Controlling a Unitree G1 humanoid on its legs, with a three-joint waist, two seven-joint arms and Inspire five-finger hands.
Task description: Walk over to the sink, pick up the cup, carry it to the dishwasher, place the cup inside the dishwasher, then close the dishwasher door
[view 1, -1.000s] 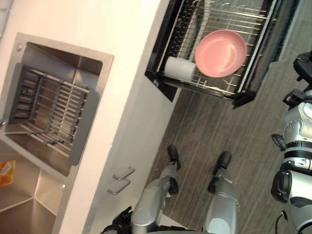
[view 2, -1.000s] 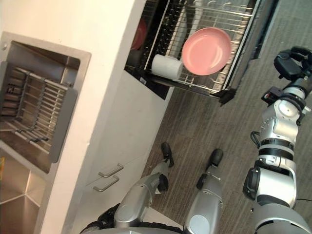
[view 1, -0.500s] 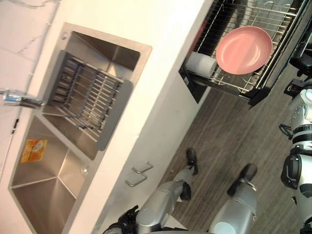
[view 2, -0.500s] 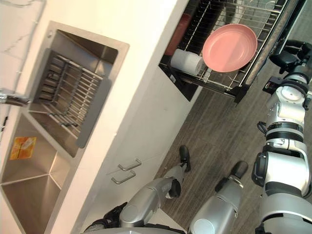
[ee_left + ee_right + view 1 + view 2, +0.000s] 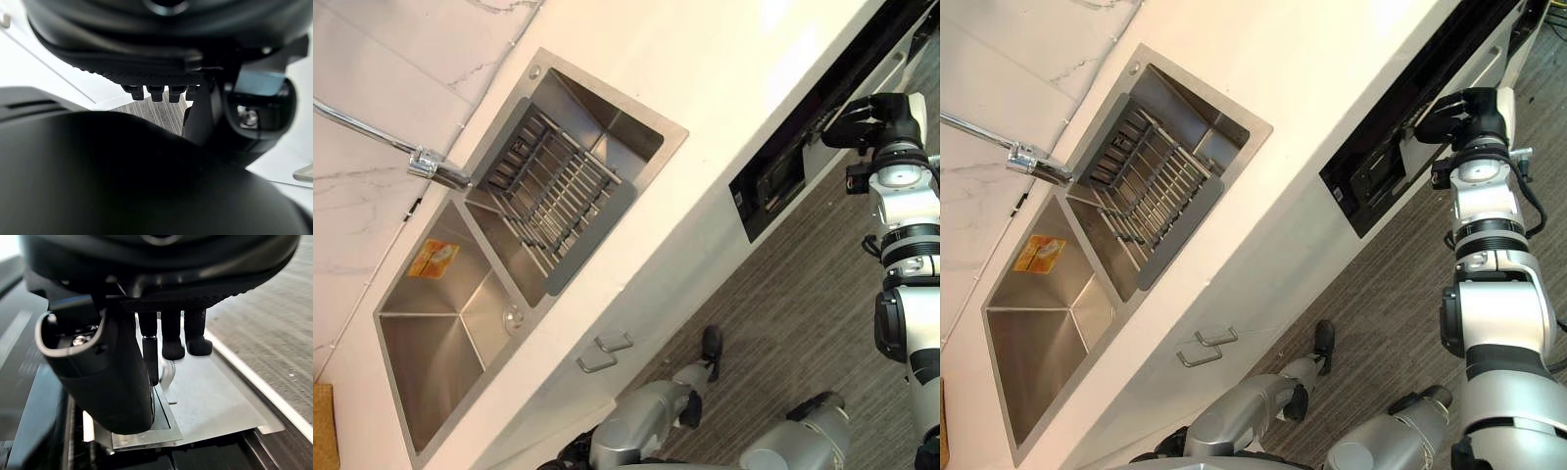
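White surface (image 5: 724, 88) carries the twin-basin sink (image 5: 431, 352), with a wire rack (image 5: 558, 191) in its far basin; the dishwasher door (image 5: 1381, 176) runs lengthwise under the surface's front edge, far right, nearly shut; the cup is presumably behind it; the right robot hand (image 5: 1459, 110) appears to press straightish fingers on the door's metal edge; the left robot hand (image 5: 161, 58) is well apart, grip unclear; the orange basin label (image 5: 433, 258) is unreadable.

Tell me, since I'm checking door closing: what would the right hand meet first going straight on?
Most likely the silver metal edge of the black dishwasher door, just past the right hand.
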